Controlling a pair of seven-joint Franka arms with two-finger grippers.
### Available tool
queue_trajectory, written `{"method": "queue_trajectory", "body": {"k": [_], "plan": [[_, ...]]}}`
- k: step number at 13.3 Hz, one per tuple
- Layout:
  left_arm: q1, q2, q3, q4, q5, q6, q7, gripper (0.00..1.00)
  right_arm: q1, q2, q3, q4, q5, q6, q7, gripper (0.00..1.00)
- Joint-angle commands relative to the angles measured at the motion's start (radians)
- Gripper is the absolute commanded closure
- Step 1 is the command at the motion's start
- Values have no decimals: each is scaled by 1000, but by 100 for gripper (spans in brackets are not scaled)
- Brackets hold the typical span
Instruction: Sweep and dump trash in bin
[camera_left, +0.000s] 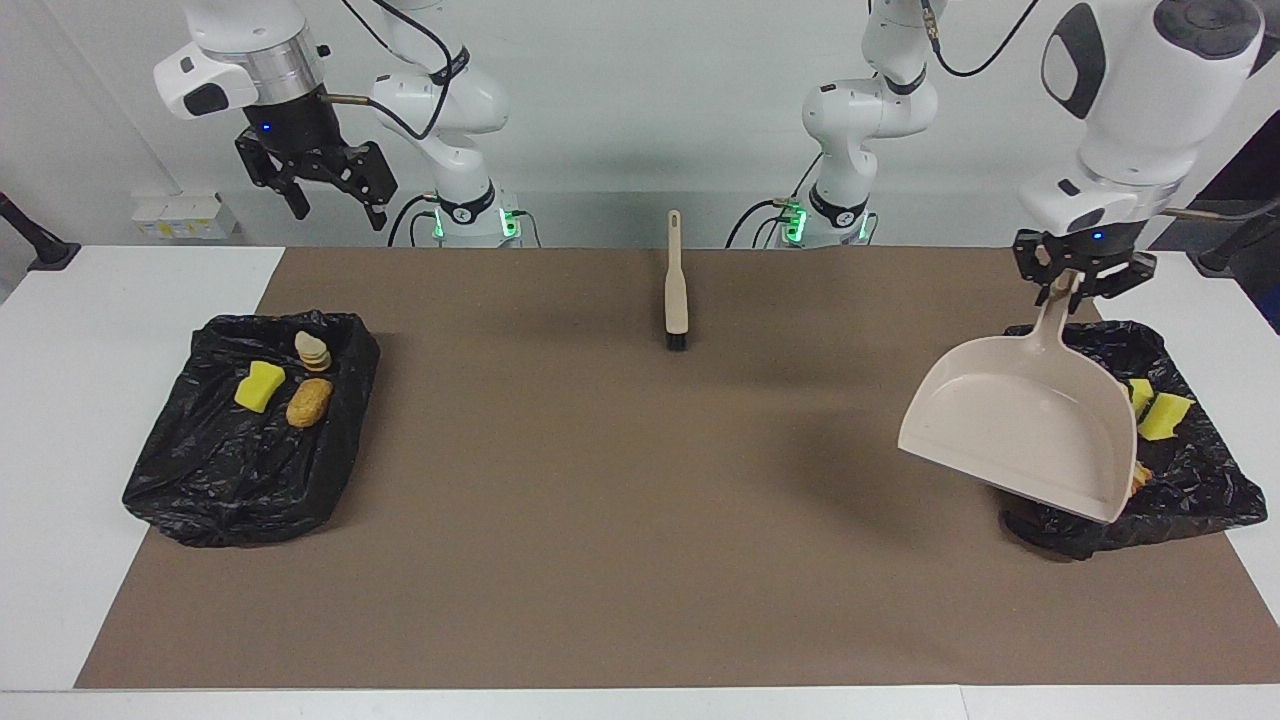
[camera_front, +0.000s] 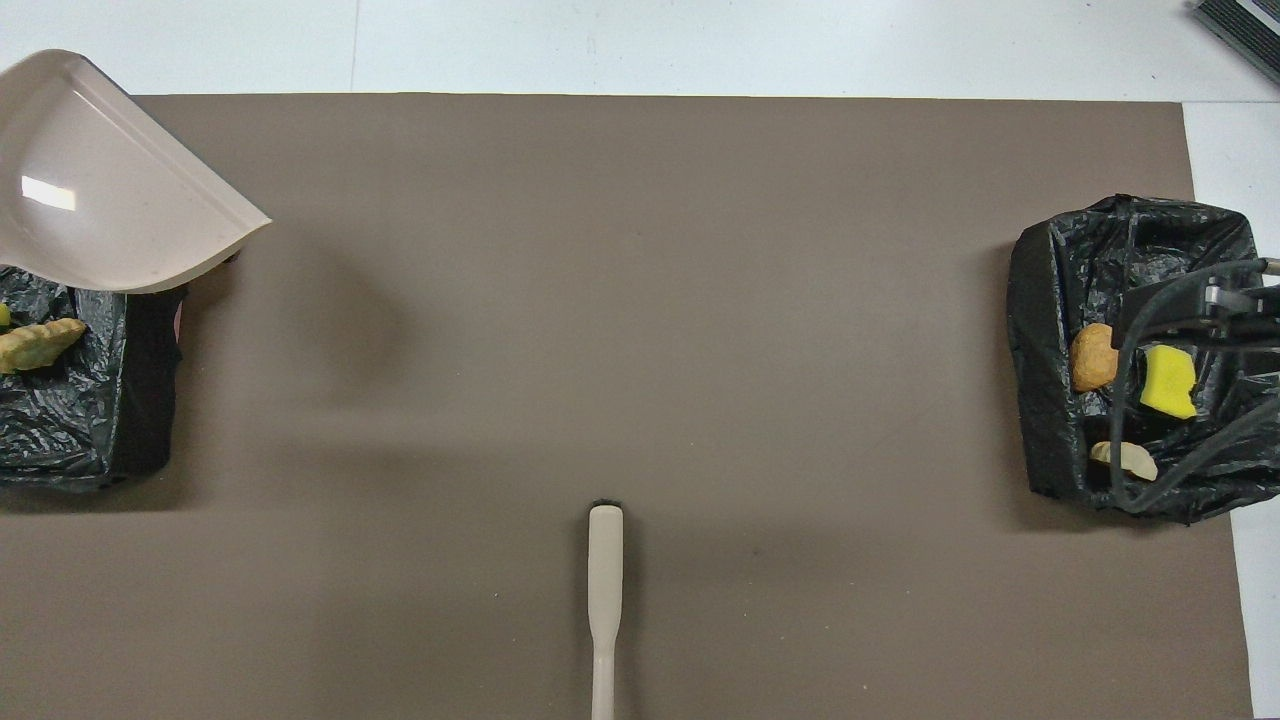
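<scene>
Brown mat (camera_left: 600, 500) covers most of the white table (camera_left: 100, 300).

Two black-bagged bins sit on it, one at each end. Bin at the right arm's end (camera_left: 250, 440) holds three pieces of trash: a yellow sponge wedge (camera_left: 259, 386), a tan bread lump (camera_left: 309, 402) and a pale sliced piece (camera_left: 312, 350), the last lying nearest the robots. Bin at the left arm's end (camera_left: 1190, 470) holds yellow sponge wedges (camera_left: 1163, 415) and a tan-orange piece (camera_left: 1142, 477), partly hidden by the dustpan in the facing view; in the overhead view a ridged tan piece (camera_front: 38, 343) shows in that bin. No trash seen loose on the mat.

Beige dustpan (camera_left: 1030, 425) is in the air over the bin at the left arm's end, tilted, handle up, open mouth down toward the bin. Pan looks empty.

Left gripper (camera_left: 1066, 283) is clamped on the dustpan handle, above the bin's edge nearer the robots.

Right gripper (camera_left: 330, 195) hangs high over the table at the right arm's end, fingers spread, holding nothing; this arm waits.

Beige brush (camera_left: 677, 285) lies flat mid-table, near the robots, handle pointing toward them, dark bristles (camera_left: 677, 341) away.
</scene>
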Motion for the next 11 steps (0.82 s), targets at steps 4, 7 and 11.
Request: {"method": "queue_trajectory", "body": {"k": [4,7,11], "plan": [[-202,-10,17,-86,-115,64,-353,100,-13,-18,5,-14,-10,-15,-42,0],[-348,51,19,-114,-150,208,-534,100,-15,-6,5,-8,-45,-15,-114,0],[-498,198,19,-85,-207,311,-740,100,-6,39,8,46,-78,-15,-184,0]]}}
